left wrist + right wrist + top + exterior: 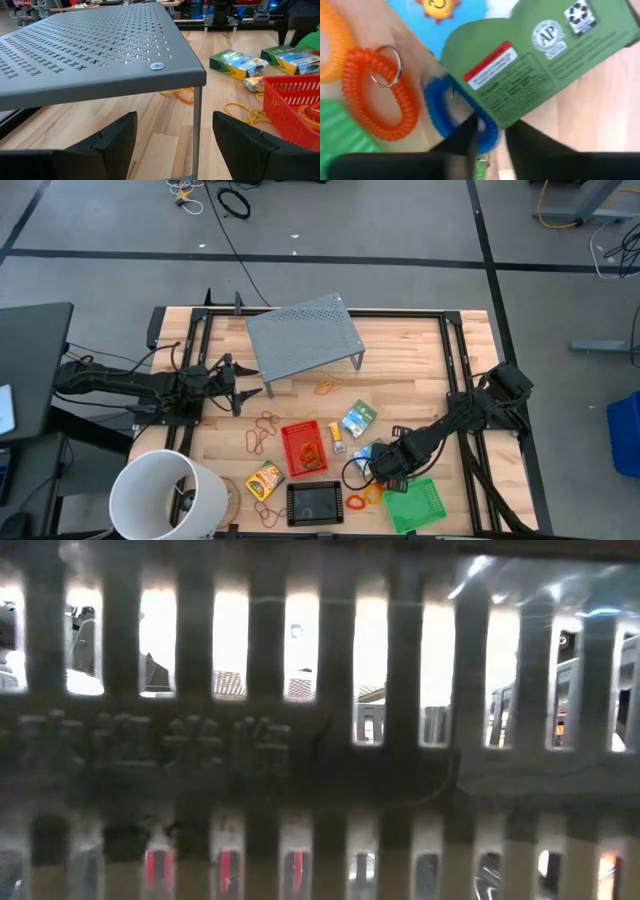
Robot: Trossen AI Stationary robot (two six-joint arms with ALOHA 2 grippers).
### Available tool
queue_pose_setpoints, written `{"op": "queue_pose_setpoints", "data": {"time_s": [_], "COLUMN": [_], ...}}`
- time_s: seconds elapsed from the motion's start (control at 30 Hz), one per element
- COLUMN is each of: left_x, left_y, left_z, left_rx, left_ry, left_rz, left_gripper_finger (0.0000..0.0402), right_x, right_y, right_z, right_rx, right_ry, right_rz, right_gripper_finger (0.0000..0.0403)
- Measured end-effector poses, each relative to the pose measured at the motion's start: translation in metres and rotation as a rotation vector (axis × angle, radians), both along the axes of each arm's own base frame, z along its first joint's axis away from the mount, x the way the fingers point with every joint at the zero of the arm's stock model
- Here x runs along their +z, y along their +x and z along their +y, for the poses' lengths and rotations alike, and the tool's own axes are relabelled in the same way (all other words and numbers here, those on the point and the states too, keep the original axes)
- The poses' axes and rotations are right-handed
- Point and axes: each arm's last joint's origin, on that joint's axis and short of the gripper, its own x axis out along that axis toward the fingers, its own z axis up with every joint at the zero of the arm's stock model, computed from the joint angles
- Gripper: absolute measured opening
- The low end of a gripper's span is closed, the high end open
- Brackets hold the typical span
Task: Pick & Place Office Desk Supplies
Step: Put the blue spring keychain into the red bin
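Gripper, right point(487, 135), we note closing on blue ring point(437, 112) beneath green packet point(535, 65), orange ring point(385, 95) beside; left gripper point(172, 140) released.

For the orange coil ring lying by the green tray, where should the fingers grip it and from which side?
Grip across one side of the orange coil ring, one finger in its open centre and one outside, coming straight down. It lies flat on the wood, so there is no edge to take from the side. Choose the arc away from the green tray and the blue ring, where the right gripper is now.
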Motion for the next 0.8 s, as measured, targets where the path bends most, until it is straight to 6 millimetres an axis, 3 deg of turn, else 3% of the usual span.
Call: {"op": "queue_pose_setpoints", "data": {"time_s": [0.03, 0.1, 0.37, 0.57, 0.8], "left_x": [0.0, 0.0, 0.0, 0.0, 0.0], "left_y": [0.0, 0.0, 0.0, 0.0, 0.0], "left_z": [0.0, 0.0, 0.0, 0.0, 0.0], "left_rx": [0.0, 0.0, 0.002, 0.002, 0.002], "left_ry": [0.0, 0.0, 0.0, 0.001, 0.0], "left_rz": [0.0, 0.0, 0.0, 0.0, 0.0], "left_gripper_finger": [0.0262, 0.0262, 0.0262, 0.0262, 0.0262], "right_x": [0.0, 0.0, 0.006, 0.03, 0.055], "right_y": [0.0, -0.002, -0.016, -0.02, -0.003], "right_z": [0.0, 0.0, -0.004, -0.01, -0.008], "right_rx": [0.008, 0.019, 0.05, 0.057, 0.107], "right_ry": [0.0, 0.002, -0.038, -0.172, -0.269], "right_rz": [0.007, 0.022, 0.23, 0.344, 0.19], "right_gripper_finger": [0.0037, 0.0017, 0.0004, 0.0002, 0.0001]}}
